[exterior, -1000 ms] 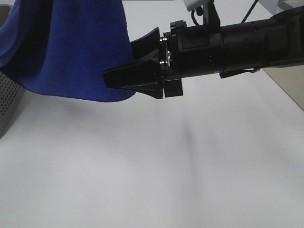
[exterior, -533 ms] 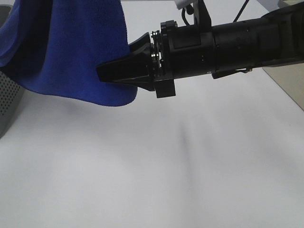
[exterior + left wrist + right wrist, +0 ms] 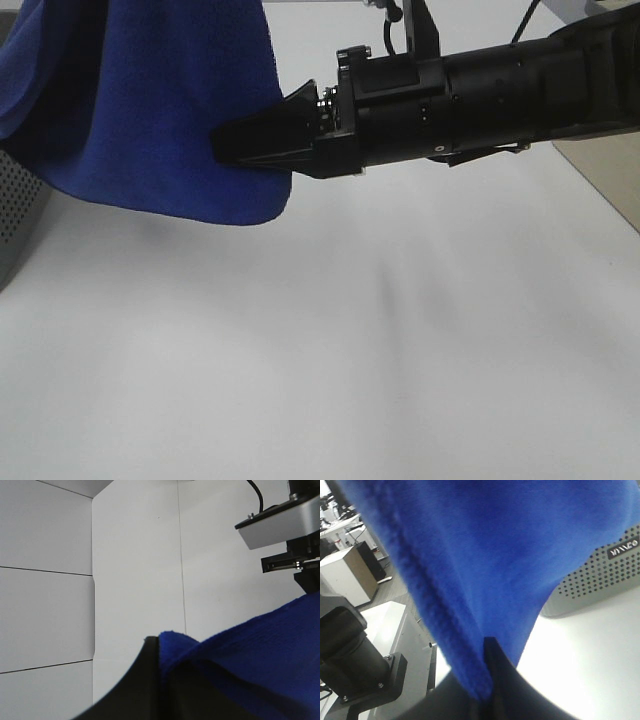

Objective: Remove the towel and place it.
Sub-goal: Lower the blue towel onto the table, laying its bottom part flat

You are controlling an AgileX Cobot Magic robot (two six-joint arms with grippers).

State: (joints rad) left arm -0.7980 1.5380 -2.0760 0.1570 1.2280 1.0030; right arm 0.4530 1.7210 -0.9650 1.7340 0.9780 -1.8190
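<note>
The royal-blue towel (image 3: pixel 150 110) hangs in the air at the upper left, above the white table. My right gripper (image 3: pixel 225 148) reaches in from the right and its jaws stand together on the towel's lower right edge. The right wrist view shows the stitched edge of the towel (image 3: pixel 485 545) running down into the right gripper (image 3: pixel 487 690). In the left wrist view the left gripper (image 3: pixel 160 670) is shut on a fold of the towel (image 3: pixel 260 650). The left gripper is out of the exterior view.
A grey perforated basket (image 3: pixel 15 215) stands at the table's left edge, under the towel, and shows in the right wrist view (image 3: pixel 600 580). The white table (image 3: pixel 350 350) spreads below. A beige surface (image 3: pixel 610 170) lies past the table's right edge.
The right gripper's jaws were spread apart beside the towel's edge; now they are together on it. The gripper has stayed at about the same height. The towel has barely moved.
</note>
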